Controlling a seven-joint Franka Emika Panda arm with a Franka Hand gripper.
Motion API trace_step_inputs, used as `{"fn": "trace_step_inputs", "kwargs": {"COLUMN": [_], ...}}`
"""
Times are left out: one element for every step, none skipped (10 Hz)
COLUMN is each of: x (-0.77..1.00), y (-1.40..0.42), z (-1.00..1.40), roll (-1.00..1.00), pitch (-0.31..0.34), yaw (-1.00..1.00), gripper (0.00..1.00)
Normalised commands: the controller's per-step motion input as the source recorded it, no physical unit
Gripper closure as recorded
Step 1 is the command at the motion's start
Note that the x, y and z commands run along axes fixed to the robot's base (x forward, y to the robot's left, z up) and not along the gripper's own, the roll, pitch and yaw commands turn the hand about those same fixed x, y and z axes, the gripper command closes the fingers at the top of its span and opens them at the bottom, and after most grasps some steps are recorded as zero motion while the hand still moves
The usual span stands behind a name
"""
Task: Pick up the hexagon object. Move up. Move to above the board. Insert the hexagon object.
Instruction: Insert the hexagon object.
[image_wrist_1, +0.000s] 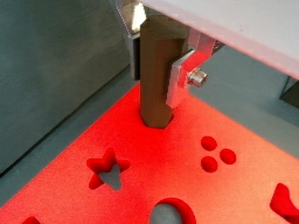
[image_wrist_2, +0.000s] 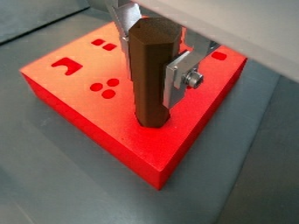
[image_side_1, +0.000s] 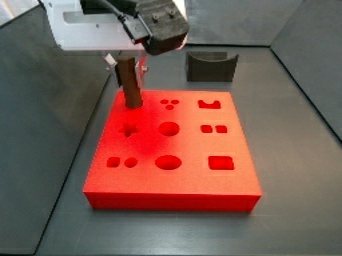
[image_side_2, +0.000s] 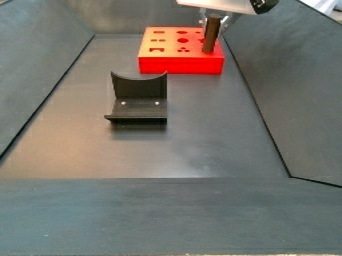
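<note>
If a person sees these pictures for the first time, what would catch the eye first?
First, the bright red board with its shaped recesses, lying on the dark floor. Next, the brown hexagon object, upright between the jaws of the gripper, its lower end at a corner of the board. Last, the dark fixture, standing apart from the board.

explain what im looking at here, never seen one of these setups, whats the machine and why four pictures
It is a single robot arm ending in a two-fingered pincer. Two cameras ride on its wrist and look down past the fingers; two more stand beside the grey table floor.

The pincer is over a corner of the red board, a flat slab cut with shaped holes. It is closed on the brown hexagon object, a tall peg held upright with its lower end at the board's surface; whether it is in a hole, I cannot tell.

The dark L-shaped part standing apart from the board is the fixture, part of the rig.
</note>
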Motion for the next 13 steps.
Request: {"fn": "trace_step_inputs", "kwargs": {"x": [0.21, 0.17, 0.07, 0.08, 0.00, 0.21, 0.14, 0.11, 0.24, 0.09, 0.01, 0.00, 0.00], "y": [-0.10, -0.22, -0.21, -0.18, -0.22, -0.21, -0.25, -0.31, -0.08, -0.11, -0.07, 0.00, 0.00], "z": [-0.47, -0.57, -0.71, -0.76, -0.74, -0.76, -0.70, -0.72, -0.82, -0.77, -0.79, -0.01, 0.00], "roll": [0.00, 0.10, 0.15, 0.15, 0.18, 0.20, 0.18, 0.17, 0.10, 0.11, 0.12, 0.00, 0.00], "pitch": [0.000, 0.000, 0.000, 0.036, 0.051, 0.107, 0.171, 0.169, 0.173, 0.191, 0.157, -0.020, 0.000], "yaw": [-0.07, -0.22, -0.44, -0.48, -0.46, -0.35, -0.23, -0.16, 0.00, 0.00, 0.00, 0.00, 0.00], "gripper": [1.00, 1.00, 1.00, 1.00, 1.00, 1.00, 1.00, 1.00, 1.00, 1.00, 1.00, 1.00, 1.00]}}
